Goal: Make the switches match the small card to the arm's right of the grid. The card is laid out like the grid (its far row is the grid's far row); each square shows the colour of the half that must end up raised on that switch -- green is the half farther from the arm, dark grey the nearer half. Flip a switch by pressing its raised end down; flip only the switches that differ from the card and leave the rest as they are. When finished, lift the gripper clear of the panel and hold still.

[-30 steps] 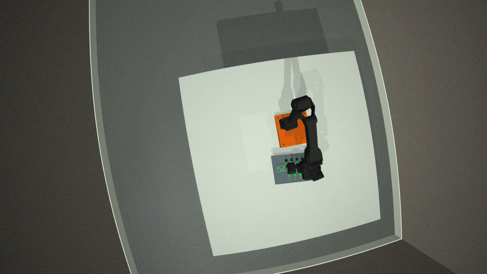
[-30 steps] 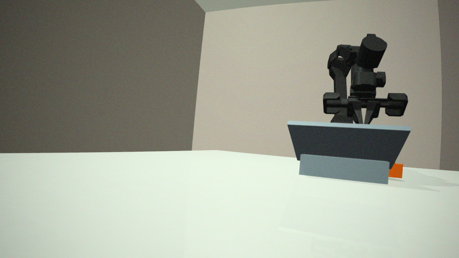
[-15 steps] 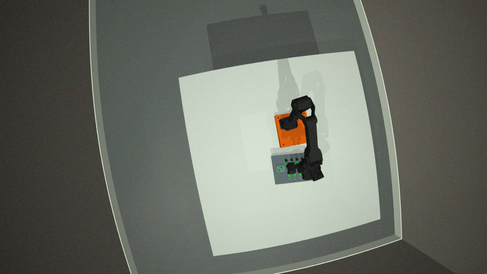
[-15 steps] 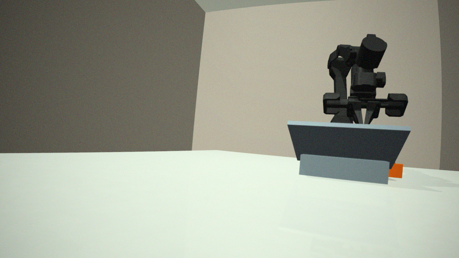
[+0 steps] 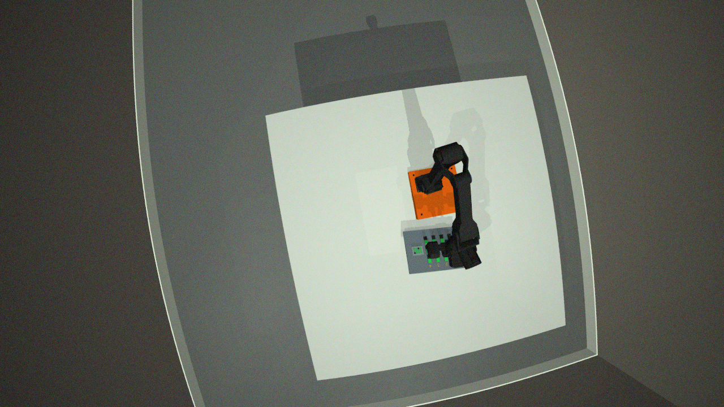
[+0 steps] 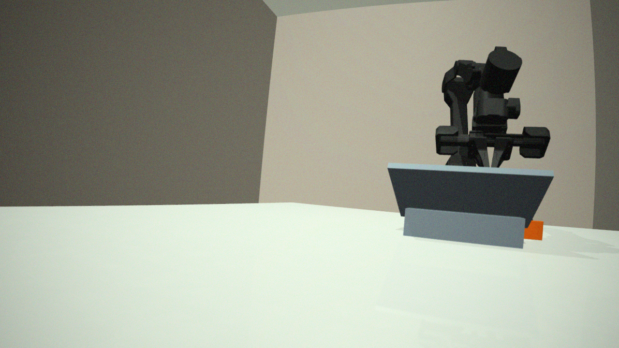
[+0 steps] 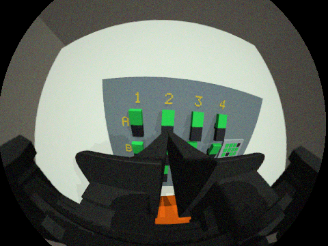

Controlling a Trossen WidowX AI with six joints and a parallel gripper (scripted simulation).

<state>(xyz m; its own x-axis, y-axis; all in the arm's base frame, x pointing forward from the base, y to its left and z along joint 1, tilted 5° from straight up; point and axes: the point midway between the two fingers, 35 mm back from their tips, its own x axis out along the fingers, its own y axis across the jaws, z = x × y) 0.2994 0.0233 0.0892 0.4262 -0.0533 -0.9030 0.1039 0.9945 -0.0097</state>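
The grey tilted panel [image 5: 414, 265] [image 6: 469, 190] [image 7: 116, 96] carries rows of green and dark switches. In the wrist view, switches A1 [image 7: 136, 117], A2 [image 7: 167, 117], A3 [image 7: 197, 119] and A4 [image 7: 221, 121] show in the far row. B1 [image 7: 137, 147] and B4 [image 7: 214, 149] show below; the rest are mostly hidden by the fingers. The card [image 5: 417, 250] [image 7: 231, 148] is mostly green, with a dark square at its far right corner and another lower down. My gripper [image 7: 167, 134] is shut and empty, its tips over A2's near, dark half. Contact cannot be told.
An orange plate [image 5: 435, 202] [image 6: 534, 230] [image 7: 167, 213] with the arm's base lies on the near side of the panel. The arm [image 5: 463, 202] reaches over the panel's column 1 side. The white table top [image 5: 354, 314] surrounds both.
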